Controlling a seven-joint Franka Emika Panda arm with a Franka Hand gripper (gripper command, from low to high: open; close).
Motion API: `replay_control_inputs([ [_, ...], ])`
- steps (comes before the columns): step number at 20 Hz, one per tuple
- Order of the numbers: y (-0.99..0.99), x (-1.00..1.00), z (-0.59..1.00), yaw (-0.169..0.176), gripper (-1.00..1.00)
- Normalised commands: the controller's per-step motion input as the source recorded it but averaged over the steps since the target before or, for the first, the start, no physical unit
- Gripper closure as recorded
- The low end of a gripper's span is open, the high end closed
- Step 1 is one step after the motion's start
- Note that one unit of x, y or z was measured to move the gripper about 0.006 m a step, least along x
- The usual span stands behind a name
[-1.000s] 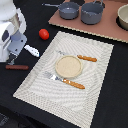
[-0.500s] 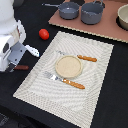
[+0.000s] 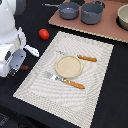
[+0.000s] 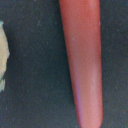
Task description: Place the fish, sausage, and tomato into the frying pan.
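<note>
The sausage (image 4: 80, 60) fills the wrist view from very close, a reddish-brown rod on the black table. In the exterior view only its end (image 3: 24, 67) shows beside the arm. My gripper (image 3: 18, 67) is low over it, and its fingers are visible below the white arm body. The white fish (image 3: 31, 50) lies just beyond the arm, and its edge shows in the wrist view (image 4: 2, 55). The tomato (image 3: 44, 34) sits further back. The blue-grey frying pan (image 3: 69, 10) stands at the back with its long handle pointing to the exterior view's left.
A grey pot (image 3: 92, 12) stands beside the pan on a brown board (image 3: 107, 30). A striped placemat (image 3: 97, 80) holds a tan plate (image 3: 68, 66), an orange-handled fork (image 3: 65, 81) and an orange-handled knife (image 3: 80, 56).
The arm has moved down over the sausage, which now shows less in the exterior view. Nothing else has moved.
</note>
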Motion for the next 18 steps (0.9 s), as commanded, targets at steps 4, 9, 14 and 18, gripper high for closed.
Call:
replay_control_inputs([
  [4,-0.04,0.0,-0.1,0.017,1.0],
  [9,0.0,0.0,-0.09,0.009,1.0],
  [14,-0.05,0.09,0.16,0.001,1.0],
  [18,0.38,0.51,1.0,0.033,1.0],
])
